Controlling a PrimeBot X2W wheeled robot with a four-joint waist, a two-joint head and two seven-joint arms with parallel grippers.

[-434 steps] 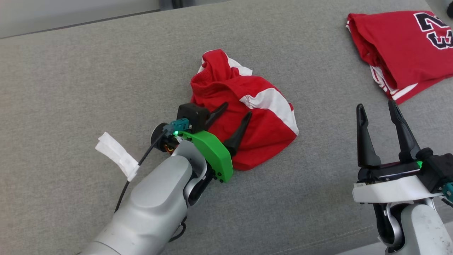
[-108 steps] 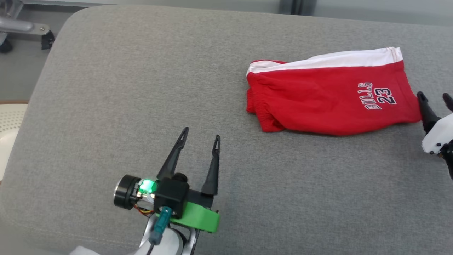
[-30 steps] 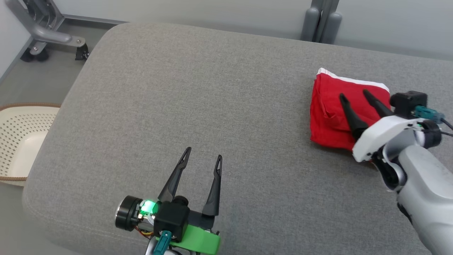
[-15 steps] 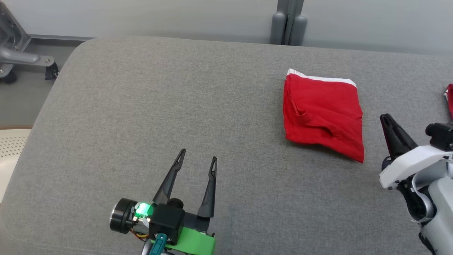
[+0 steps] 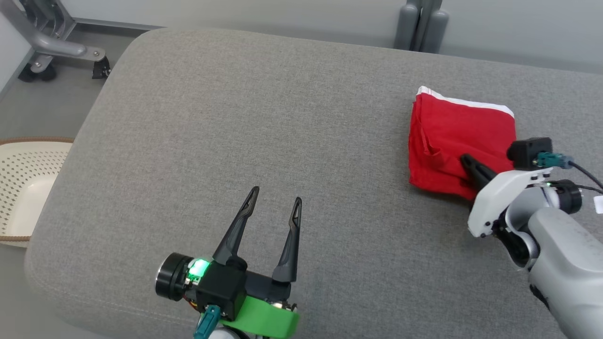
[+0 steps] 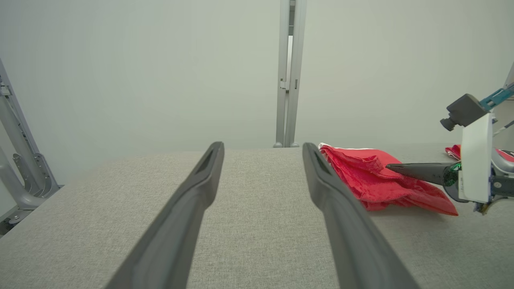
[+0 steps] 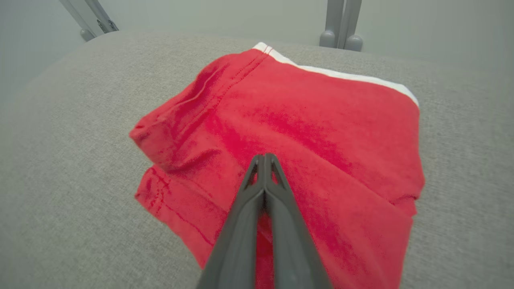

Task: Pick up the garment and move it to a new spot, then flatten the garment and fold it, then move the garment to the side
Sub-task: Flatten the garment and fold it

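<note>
You can't tell from any view whether the right gripper point(image 7: 264, 157) has cloth nipped between its closed fingers or merely lies on the garment point(image 5: 459, 136). In the head view, its white housing point(image 5: 499, 197) hides the garment's near right corner, and the right arm point(image 5: 565, 268) runs off the picture's edge. The basket point(image 5: 23, 188) is cut off at the left. In the left wrist view, a second red cloth point(image 6: 453, 151) sits mostly hidden behind the right gripper, so you can't make out what it is.

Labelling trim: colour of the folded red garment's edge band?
White band on folded red garment; right wrist view best.
</note>
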